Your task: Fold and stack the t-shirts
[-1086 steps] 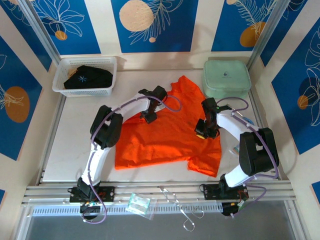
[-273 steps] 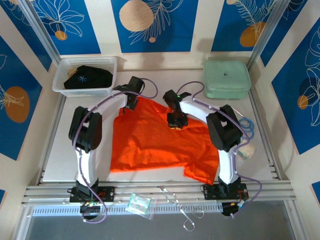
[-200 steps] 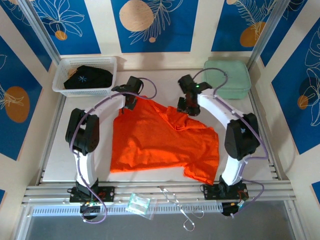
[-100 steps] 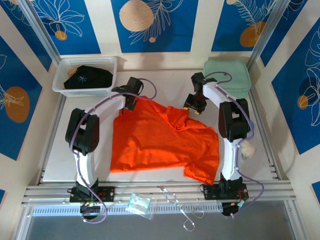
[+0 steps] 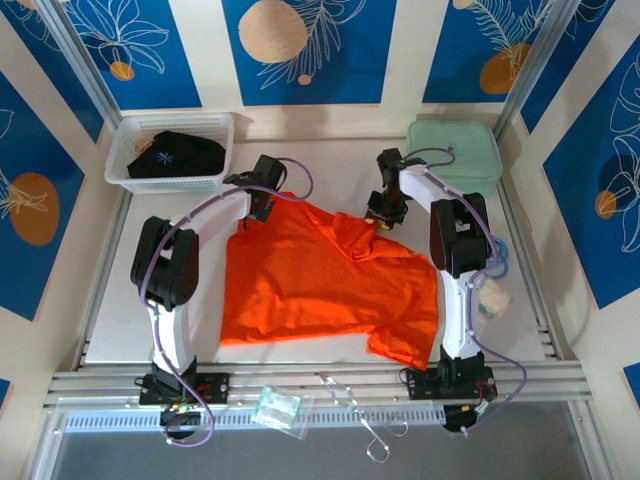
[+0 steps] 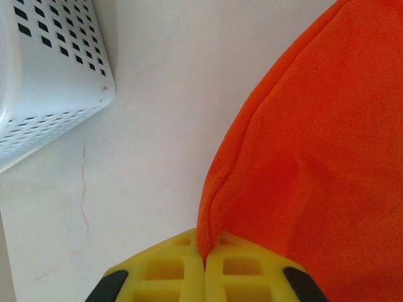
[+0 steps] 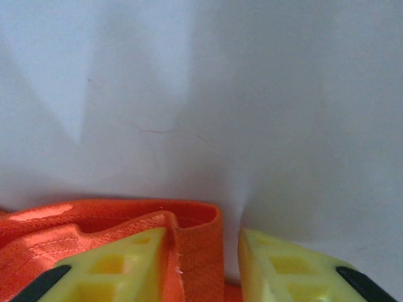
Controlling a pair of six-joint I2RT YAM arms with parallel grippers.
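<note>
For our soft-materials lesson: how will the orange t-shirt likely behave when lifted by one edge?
Probably floppy: the orange t-shirt lies wrinkled and bunched near its collar, so it should sag and drape. Likely light: the shut left jaws hold it by one thin fold. Pushed, it would probably ruck up rather than slide flat.

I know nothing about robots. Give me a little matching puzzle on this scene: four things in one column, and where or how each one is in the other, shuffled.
Things:
1. orange t-shirt
2. black t-shirt
3. left gripper
4. right gripper

Places or states:
A. lying in the white basket
B. open, orange cloth between its fingers
C. spread on the table
D. shut on an edge of orange cloth

Pairs: 1-C, 2-A, 3-D, 4-B
</note>
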